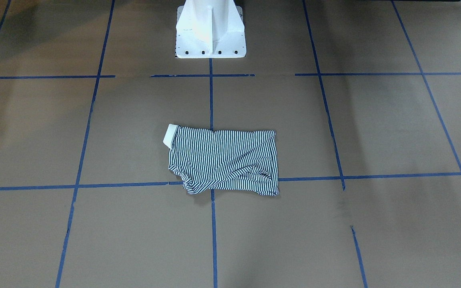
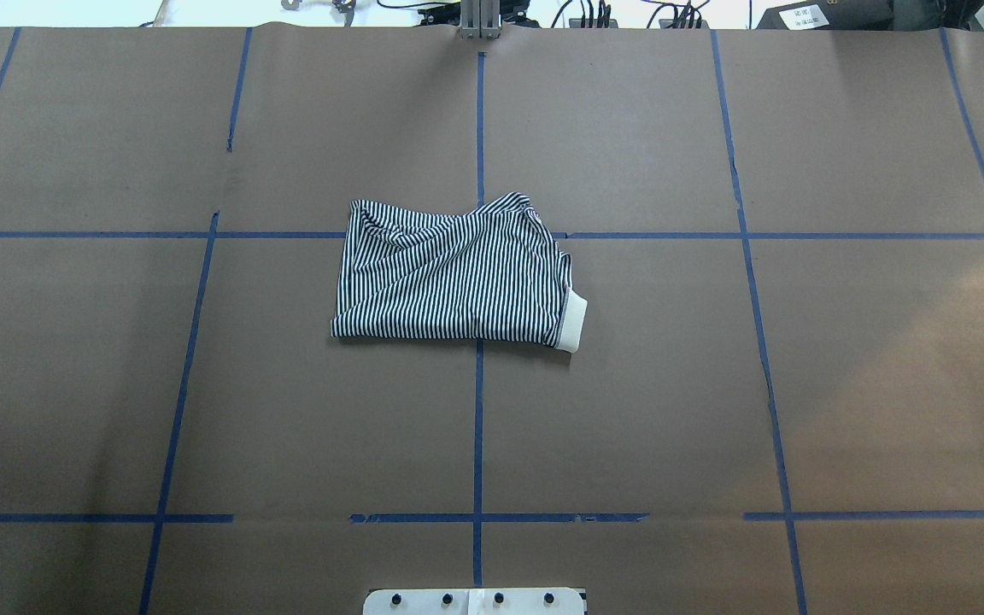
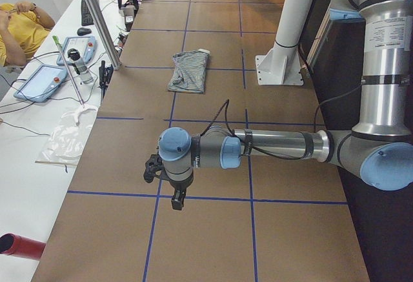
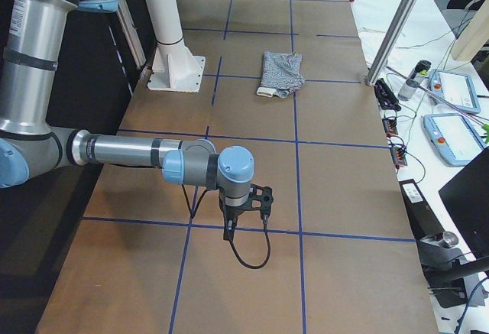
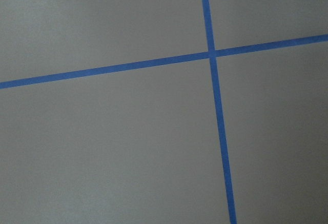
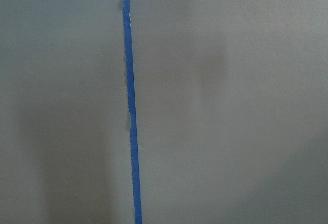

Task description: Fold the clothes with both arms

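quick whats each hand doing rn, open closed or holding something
Left hand: cannot tell open or closed; far from the shirt.
Right hand: open; also far from the shirt.

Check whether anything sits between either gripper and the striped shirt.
Nothing visible does. From the left gripper and the right gripper to the polo shirt, the side views show only bare brown paper with blue tape lines.

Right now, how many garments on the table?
1: the striped polo shirt, folded, lies mid-table across the centre tape line, in front of the white pedestal. Anything folded inside it would be hidden.
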Action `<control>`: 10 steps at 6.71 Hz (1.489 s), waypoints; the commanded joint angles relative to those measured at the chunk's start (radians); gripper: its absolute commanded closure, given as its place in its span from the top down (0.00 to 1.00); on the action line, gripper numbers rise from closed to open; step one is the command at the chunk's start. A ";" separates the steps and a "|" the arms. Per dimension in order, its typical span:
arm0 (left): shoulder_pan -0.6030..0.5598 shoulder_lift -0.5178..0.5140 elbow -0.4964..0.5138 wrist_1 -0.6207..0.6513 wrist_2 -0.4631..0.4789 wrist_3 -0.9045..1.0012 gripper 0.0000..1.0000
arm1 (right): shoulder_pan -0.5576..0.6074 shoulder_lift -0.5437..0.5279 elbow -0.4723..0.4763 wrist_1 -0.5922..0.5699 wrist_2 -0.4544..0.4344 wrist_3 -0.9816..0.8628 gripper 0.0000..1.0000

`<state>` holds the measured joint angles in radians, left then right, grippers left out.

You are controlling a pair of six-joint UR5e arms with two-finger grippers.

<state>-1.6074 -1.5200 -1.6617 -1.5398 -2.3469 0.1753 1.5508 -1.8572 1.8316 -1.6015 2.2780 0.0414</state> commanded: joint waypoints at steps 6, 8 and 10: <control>0.004 0.000 -0.024 -0.023 0.000 0.004 1.00 | 0.000 0.001 0.002 0.002 0.005 0.000 1.00; 0.004 0.003 -0.026 -0.020 0.006 0.003 1.00 | 0.000 0.004 0.002 0.002 0.006 0.000 1.00; 0.004 0.003 -0.026 -0.019 0.006 0.003 1.00 | 0.000 0.004 0.002 0.002 0.005 0.000 1.00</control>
<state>-1.6030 -1.5174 -1.6873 -1.5599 -2.3412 0.1780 1.5509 -1.8534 1.8331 -1.6000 2.2831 0.0414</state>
